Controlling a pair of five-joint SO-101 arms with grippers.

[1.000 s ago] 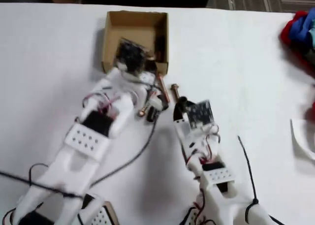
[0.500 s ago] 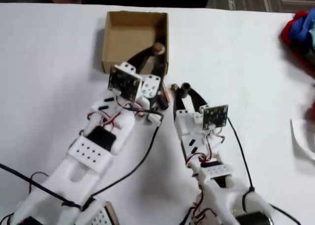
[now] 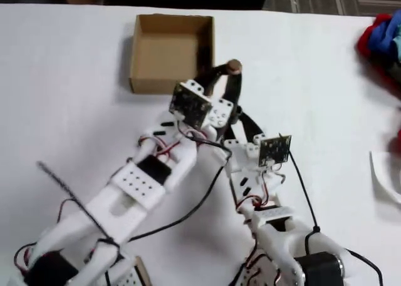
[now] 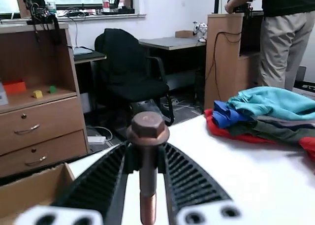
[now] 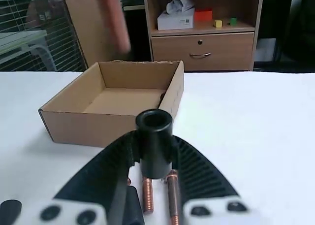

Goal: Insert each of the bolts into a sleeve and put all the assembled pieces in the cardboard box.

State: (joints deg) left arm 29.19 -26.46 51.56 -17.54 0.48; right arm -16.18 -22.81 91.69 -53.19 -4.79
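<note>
We are clamping a copper bolt (image 4: pixel 147 130) in our left gripper (image 4: pixel 146 156) and a black sleeve (image 5: pixel 154 134) in our right gripper (image 5: pixel 154 158).

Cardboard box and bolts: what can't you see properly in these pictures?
Right wrist view: a dark bit inside the cardboard box is too small to name.
Right wrist view: two loose bolts run behind the right tool, which grips the sleeve, and one runs off the bottom edge.
Left wrist view: the bolt in the left tool has its tip cut off by the bottom edge.
</note>
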